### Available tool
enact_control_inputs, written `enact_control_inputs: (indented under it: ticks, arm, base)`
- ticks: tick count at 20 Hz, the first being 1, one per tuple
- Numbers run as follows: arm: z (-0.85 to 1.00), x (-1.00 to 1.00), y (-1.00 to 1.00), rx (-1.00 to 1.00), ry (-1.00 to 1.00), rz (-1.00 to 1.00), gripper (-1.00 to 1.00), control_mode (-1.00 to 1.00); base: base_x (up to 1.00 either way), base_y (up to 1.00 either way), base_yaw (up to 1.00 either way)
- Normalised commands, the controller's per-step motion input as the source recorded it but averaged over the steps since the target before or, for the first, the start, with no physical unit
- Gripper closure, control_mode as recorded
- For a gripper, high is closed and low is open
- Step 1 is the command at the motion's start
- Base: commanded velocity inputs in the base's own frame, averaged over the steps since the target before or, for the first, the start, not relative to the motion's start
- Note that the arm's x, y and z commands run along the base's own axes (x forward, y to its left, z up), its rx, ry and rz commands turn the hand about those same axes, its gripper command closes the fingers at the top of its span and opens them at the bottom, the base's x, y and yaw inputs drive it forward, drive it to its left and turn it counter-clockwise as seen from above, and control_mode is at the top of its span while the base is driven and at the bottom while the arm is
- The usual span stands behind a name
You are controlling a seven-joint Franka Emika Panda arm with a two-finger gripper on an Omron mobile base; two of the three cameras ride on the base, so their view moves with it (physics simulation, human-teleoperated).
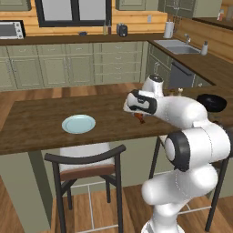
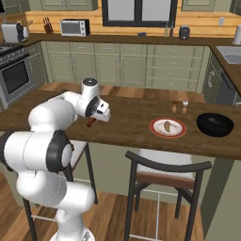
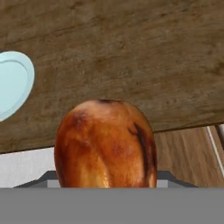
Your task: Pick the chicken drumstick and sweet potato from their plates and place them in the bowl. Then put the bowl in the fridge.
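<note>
"One item is up, operator: what does your claw (image 2: 92, 119) have?" asks the first spotter.

"Your claw is closed partway around the chicken drumstick (image 3: 105, 144), jaws pressed to its sides. The glossy brown meat hangs just beneath the claw, above the near edge of the counter (image 2: 132, 134) and, as best I can judge, clear of the wood. Its long axis runs roughly along the fingers, fat end foremost in the hand view; the bone end is hidden."

"Which way must you carry it, operator?"

"Off to the claw's right. The black bowl (image 2: 215, 124) sits well apart from the claw on that side, farther along the same counter. Between claw and bowl lies the red-rimmed plate (image 2: 155, 123), with the sweet potato (image 2: 167, 126) on it. The light blue plate (image 1: 78, 124) rests bare on the claw's left, near it."

"So what does your coming move turn on?"

"On a long sideways reach. You will likely need to pass over the red-rimmed plate and the sweet potato without dipping, then stop above the bowl's middle before you let the jaws part."
</note>
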Motion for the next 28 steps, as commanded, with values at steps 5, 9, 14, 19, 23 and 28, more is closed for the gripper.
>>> enact_control_inputs:
  ticks: [5,9,14,19,23,28]
  arm:
    - [0.56,-0.49,0.06,-0.14,0.01,-0.11,1.0,-1.0]
    - [0.04,-0.8,0.08,-0.09,0.01,-0.1,1.0,-1.0]
    - [-0.01,-0.66,-0.23,0.01,0.0,-0.01,1.0,-1.0]
    - [0.0,-0.12,-0.46,0.0,0.0,0.05,1.0,-1.0]
    - [0.0,0.0,-0.27,0.0,0.0,0.05,1.0,-1.0]
    - [0.0,0.0,0.0,0.0,0.0,0.0,1.0,1.0]
  base:
    - [0.0,0.0,0.0]
    - [0.0,0.0,0.0]
    - [0.0,0.0,0.0]
    - [0.0,0.0,0.0]
    - [0.0,0.0,0.0]
    - [0.0,-0.83,0.01]
